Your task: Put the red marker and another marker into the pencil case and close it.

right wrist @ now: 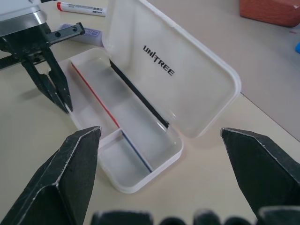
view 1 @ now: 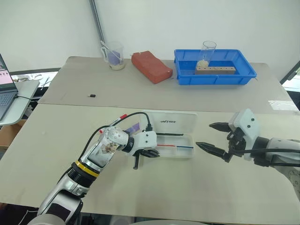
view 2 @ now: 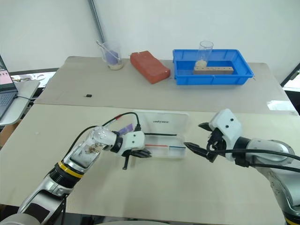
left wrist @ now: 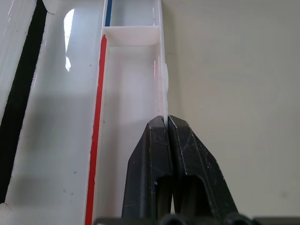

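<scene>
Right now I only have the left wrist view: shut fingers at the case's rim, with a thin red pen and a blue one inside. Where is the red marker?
Observer: The red marker lies on the table outside the pencil case, beyond its raised lid.
Operator: And the second marker?
Observer: The purple highlighter is on the table too, beside the red marker and nearer the case.
Operator: What about the other arm?
Observer: The right gripper hangs open past the case's far end, holding nothing.
</scene>
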You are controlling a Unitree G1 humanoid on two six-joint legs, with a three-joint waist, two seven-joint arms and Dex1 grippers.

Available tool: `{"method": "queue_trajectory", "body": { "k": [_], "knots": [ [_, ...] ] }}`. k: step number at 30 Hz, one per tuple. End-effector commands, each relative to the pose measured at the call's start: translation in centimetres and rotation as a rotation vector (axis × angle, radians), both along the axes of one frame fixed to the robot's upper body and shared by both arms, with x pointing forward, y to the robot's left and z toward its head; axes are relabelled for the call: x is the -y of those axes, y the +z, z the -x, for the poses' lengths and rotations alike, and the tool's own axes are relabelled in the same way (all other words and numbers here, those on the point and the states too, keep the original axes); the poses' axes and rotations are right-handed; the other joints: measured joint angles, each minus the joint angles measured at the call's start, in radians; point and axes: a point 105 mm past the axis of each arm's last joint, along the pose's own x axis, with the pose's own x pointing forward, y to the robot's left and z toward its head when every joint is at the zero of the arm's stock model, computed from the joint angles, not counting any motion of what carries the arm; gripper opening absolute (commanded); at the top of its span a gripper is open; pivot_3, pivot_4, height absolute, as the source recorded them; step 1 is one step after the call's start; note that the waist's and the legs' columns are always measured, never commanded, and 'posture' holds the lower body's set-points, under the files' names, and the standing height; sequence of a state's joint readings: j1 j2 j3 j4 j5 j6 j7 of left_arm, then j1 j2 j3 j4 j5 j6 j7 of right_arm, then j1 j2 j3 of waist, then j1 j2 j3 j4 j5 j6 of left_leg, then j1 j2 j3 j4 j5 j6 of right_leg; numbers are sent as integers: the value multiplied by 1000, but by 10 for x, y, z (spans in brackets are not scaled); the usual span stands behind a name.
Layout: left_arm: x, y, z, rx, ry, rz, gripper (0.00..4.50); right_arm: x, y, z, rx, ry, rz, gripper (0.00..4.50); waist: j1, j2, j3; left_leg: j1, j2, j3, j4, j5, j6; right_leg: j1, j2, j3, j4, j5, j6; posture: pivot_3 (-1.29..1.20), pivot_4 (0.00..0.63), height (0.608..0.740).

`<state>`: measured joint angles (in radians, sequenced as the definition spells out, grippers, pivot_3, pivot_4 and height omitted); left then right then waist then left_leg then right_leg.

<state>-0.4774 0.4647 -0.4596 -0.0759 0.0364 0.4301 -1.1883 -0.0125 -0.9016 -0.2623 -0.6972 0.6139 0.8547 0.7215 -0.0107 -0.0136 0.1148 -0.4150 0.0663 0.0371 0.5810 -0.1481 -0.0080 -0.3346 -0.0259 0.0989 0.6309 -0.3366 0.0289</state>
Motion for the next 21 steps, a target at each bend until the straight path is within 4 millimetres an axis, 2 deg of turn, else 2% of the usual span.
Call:
{"method": "queue_trajectory", "body": {
  "k": [1,2,3,5,6,9,10,14,18,21],
  "knots": [
    [5,6,3,24,-8,15,664,-2,5,3,17,31,3,4500,-1,0,0,0,0,0,0,0,0,0,0,0,0,0,0,0,150,740],
    [3,6,4,23,-10,14,894,-1,4,2,16,32,4,4500,-2,0,0,0,0,0,0,0,0,0,0,0,0,0,0,0,150,740],
    [2,6,5,19,-15,14,1432,-1,4,2,15,31,5,4500,-2,0,0,0,0,0,0,0,0,0,0,0,0,0,0,0,150,740],
    [0,9,7,13,-25,15,2221,0,3,1,15,32,7,4500,-2,0,0,0,0,0,0,0,0,0,0,0,0,0,0,0,150,740],
    [-2,11,7,13,-25,18,2806,0,3,1,15,33,7,4500,-2,0,0,0,0,0,0,0,0,0,0,0,0,1,-1,0,150,740],
    [-8,24,6,25,-13,33,4164,-1,4,0,15,38,8,4500,-2,0,0,0,0,0,0,0,0,0,0,0,0,1,-1,0,150,740],
    [-10,31,6,29,-10,42,4466,-1,4,0,15,41,8,4500,-2,0,0,0,0,0,0,0,0,0,0,0,0,1,-1,0,150,740],
    [-19,58,7,44,13,90,4466,-2,5,0,11,57,11,4500,-2,0,0,0,0,0,0,0,0,0,0,0,0,0,-1,0,150,740],
    [-36,100,13,8,38,164,4466,-5,12,-4,20,88,1,4500,-3,0,1,0,1,0,0,0,0,-1,0,0,0,0,0,0,150,740],
    [-47,120,10,-15,86,204,4466,-10,17,-7,28,112,-9,4500,-3,0,1,0,0,-1,0,0,0,0,0,-1,0,-1,1,0,150,740]
  ]
}}
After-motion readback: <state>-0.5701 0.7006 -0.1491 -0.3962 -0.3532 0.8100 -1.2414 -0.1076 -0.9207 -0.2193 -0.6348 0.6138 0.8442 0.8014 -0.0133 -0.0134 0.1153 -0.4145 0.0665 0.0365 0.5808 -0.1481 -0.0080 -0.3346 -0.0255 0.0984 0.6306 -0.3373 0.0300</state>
